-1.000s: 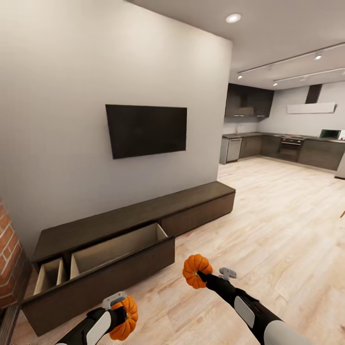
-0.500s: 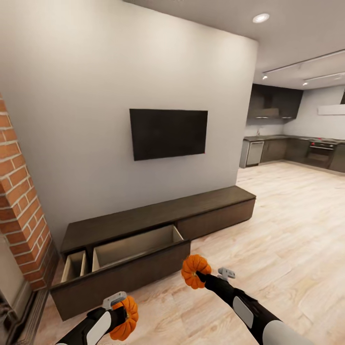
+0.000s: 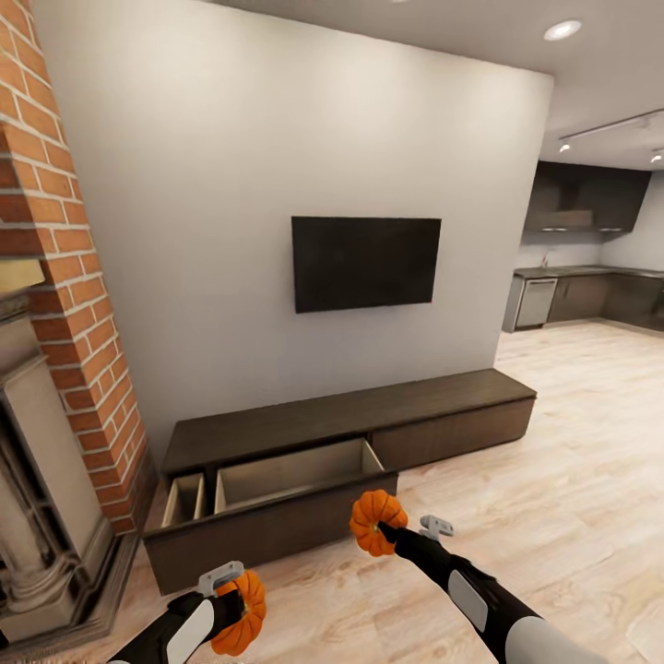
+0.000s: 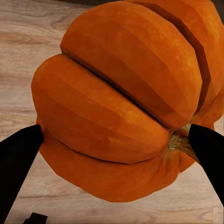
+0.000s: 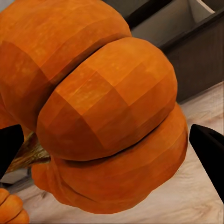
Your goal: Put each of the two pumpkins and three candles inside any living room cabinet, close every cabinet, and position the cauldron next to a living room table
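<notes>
Left gripper (image 3: 231,604) and right gripper (image 3: 383,530) are each clenching a pumpkin (image 3: 242,613), (image 3: 375,521) above the floor (image 3: 553,480), near the cabinet (image 3: 341,443); its open drawer (image 3: 277,498) is hiding its depths.

two pumpkins (image 3: 373,522) (image 3: 242,611), one cabinet (image 3: 341,433), one wall television (image 3: 366,262), one brick fireplace (image 3: 55,369)

Black flat-screen TV (image 3: 366,262) mounted on grey wall (image 3: 231,184). Red brick chimney column (image 3: 78,277) w/ stone fireplace surround (image 3: 37,516) at wall's left end. Pale wood-plank floor (image 3: 572,480). Kitchen units (image 3: 590,295) in far bkgd; recessed ceiling light (image 3: 562,29).
</notes>
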You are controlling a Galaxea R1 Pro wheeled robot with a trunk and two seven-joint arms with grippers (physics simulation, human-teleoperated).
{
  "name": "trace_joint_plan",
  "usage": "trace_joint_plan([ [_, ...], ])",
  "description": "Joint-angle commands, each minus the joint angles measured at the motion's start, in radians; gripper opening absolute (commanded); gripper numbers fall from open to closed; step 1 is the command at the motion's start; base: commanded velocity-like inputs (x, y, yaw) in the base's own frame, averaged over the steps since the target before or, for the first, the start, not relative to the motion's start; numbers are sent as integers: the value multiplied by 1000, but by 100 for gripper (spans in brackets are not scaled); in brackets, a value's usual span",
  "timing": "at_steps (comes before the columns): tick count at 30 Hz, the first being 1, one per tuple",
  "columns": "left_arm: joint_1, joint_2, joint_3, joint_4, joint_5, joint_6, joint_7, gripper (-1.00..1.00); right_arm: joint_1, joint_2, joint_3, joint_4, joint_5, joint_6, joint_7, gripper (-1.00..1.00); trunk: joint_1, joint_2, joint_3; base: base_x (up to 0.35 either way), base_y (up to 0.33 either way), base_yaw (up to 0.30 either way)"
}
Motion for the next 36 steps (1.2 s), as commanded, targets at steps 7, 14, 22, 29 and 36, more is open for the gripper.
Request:
trace_joint_plan([
  [7,-1,1,-8,-2,9,3,8,-100,-1,-1,6,0,-10,-1,-1,-100,-27,48,24,0,0,259],
  [14,-1,-4,-9,-2,7,3,8,-100,-1,-1,6,0,-10,-1,-1,-100,-38,69,36,0,0,259],
  [22,-1,-7,-11,-2,5,3,9,-100,-1,-1,6,0,-10,-1,-1,-100,-38,69,39,39,-147,259],
  [29,-1,-8,-11,-2,6,3,8,-100,-1,-1,6,0,-10,-1,-1,-100,-38,69,42,112,-291,259],
  [36,-1,-8,-11,-2,6,3,9,-100,-1,-2,6,0,-9,-1,1,-100,-38,69,45,303,-91,250],
])
